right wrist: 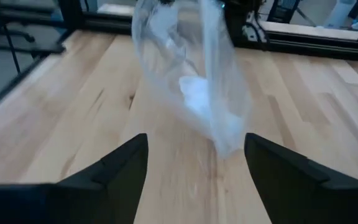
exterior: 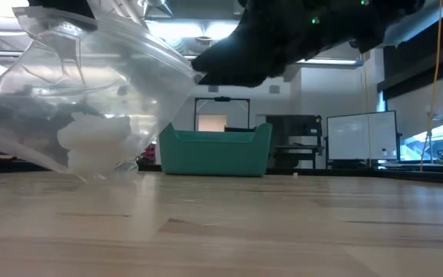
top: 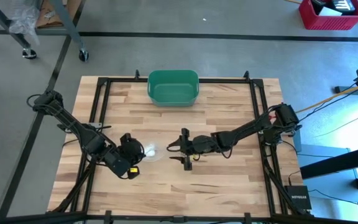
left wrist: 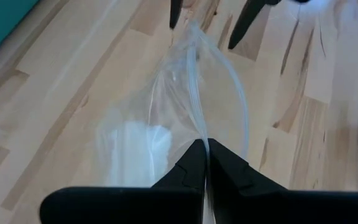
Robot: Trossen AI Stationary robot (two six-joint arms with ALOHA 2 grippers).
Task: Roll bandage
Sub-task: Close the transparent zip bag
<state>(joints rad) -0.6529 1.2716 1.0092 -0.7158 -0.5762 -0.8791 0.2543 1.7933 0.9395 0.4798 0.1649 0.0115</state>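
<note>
A clear plastic bag is held up off the wooden table by the left gripper, whose fingers are pressed together on a pinched edge of the film. Inside the bag a white bandage is seen, bunched into a lump at the lowest part of the bag, which just meets the table in the low view. In the left wrist view the same white mass is shown through the film just beyond the closed fingertips.

The right gripper is found just beside the bag, on the side away from the left gripper, with its fingers spread wide and nothing between them. From the right wrist view the bag is seen hanging ahead of the two parted fingers, apart from them, with the bandage visible inside.

A green bin is set at the far edge of the table, well apart from the bag; in the low view it is seen behind the bag. Whether the bandage is rolled cannot be told.
</note>
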